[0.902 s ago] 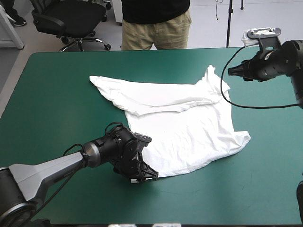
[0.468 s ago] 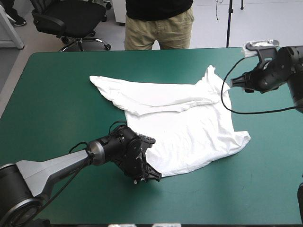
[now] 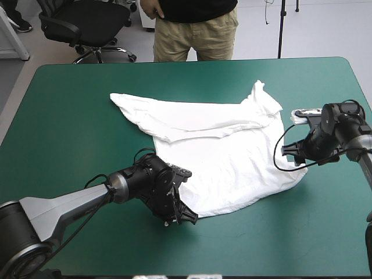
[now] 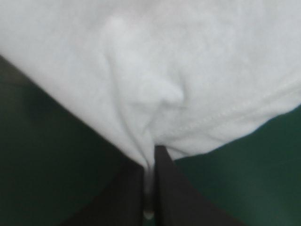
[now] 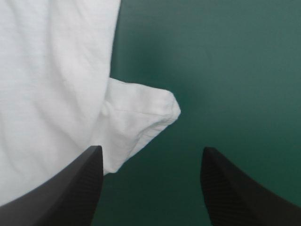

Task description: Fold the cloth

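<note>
The white T-shirt (image 3: 224, 154) lies spread flat across the middle of the teal-green table, its upper part folded over in a band toward the far left. My left gripper (image 3: 187, 217) sits at the shirt's near left hem corner. In the left wrist view its black fingers (image 4: 171, 193) meet with a pinch of white cloth (image 4: 155, 80) between them, so my left gripper (image 4: 149, 188) is shut on the T-shirt. My right gripper (image 3: 289, 154) is low at the shirt's right edge. It (image 5: 151, 149) stands open, with a corner of the T-shirt (image 5: 141, 117) just ahead between the fingers, untouched.
Bare teal-green cover (image 3: 70, 116) lies left of the shirt and along the near side (image 3: 261, 244). The table's right edge (image 3: 361, 93) runs close behind my right arm.
My left gripper has shut on the hem corner. My right gripper has come down from the far right corner to the shirt's right edge and stands wider open.
</note>
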Robot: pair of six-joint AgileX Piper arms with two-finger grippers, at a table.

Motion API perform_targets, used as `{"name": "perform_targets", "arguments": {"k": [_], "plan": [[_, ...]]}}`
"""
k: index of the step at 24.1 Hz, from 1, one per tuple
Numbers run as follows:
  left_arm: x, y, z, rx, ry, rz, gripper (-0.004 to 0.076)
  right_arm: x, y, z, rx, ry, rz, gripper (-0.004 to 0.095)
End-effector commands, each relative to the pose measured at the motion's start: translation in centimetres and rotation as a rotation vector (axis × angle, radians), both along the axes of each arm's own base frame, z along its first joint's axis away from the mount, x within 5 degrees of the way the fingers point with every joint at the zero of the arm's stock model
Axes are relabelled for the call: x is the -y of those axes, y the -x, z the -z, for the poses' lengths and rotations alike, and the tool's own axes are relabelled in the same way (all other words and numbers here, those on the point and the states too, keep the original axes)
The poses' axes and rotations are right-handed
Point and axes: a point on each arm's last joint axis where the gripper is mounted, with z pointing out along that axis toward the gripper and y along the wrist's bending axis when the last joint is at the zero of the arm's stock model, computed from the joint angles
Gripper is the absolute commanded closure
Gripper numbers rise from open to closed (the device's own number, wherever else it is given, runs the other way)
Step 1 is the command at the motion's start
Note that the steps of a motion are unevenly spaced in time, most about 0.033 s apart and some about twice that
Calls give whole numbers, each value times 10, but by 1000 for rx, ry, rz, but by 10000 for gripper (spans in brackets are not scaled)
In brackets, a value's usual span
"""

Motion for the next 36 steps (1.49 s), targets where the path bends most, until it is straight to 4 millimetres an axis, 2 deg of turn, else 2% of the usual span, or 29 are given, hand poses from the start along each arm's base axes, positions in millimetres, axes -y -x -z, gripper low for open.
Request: {"name": "perform_targets", "arguments": {"k": [1, 5, 12, 15, 17, 19, 20, 21, 23, 26, 29, 31, 36], "plan": [[3, -1, 3, 19, 18, 17, 741, 10, 0, -5, 67, -3, 32, 329], [3, -1, 3, 19, 22, 40, 741, 13, -8, 8, 50, -24, 29, 331], [3, 0, 3, 7, 19, 38, 741, 7, -25, 50, -85, -105, 39, 331], [3, 0, 3, 8, 20, 37, 741, 6, -28, 59, -112, -109, 44, 350], [3, 0, 3, 9, 22, 37, 741, 5, -29, 70, -151, -123, 51, 454], [3, 0, 3, 9, 22, 37, 741, 2, -24, 84, -214, -129, 25, 654], [3, 0, 3, 11, 23, 37, 741, 1, -20, 89, -239, -127, 4, 809], [3, -1, 3, 12, 24, 33, 741, -2, -19, 91, -242, -137, -4, 909], [5, -3, 2, 29, 39, 30, 741, -2, -17, 91, -248, -141, -7, 918], [3, -15, -9, 45, 51, 1, 741, -4, -17, 72, -200, -140, -19, 926], [-5, -36, -35, 117, 101, -49, 741, -5, -14, 40, -104, -149, -31, 926], [-20, -60, -76, 228, 191, -127, 741, -10, -6, -7, 24, -199, -55, 926], [-52, -87, -150, 443, 317, -201, 741, -22, 9, -90, 289, -308, -118, 925]]}}
